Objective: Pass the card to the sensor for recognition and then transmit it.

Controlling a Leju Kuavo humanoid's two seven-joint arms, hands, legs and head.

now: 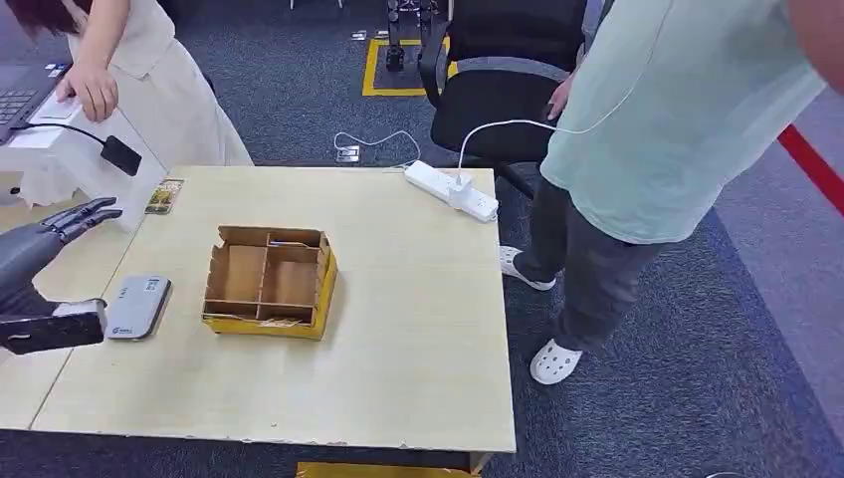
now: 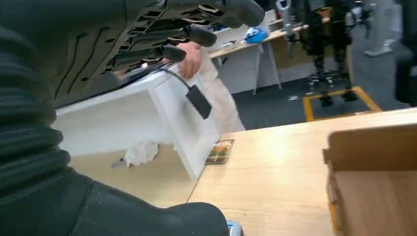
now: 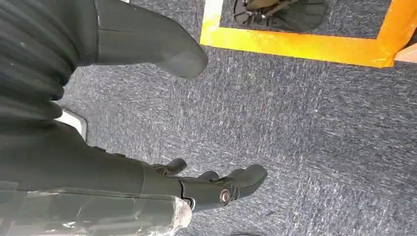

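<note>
1. Card, small, flat and rectangular with a colourful printed face, lies on the pale wooden surface at its far left corner, beside the white slanted stand.
2. Left robot hand hovers near it, fingers spread, holding nothing; the card lies ahead and slightly right.
3. Right robot hand hangs over grey carpet, empty, fingers apart.
4. Grey sensor slab lies nearer the robot.

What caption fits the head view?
Open left hand hovers near the card, sensor and cardboard box.
</note>
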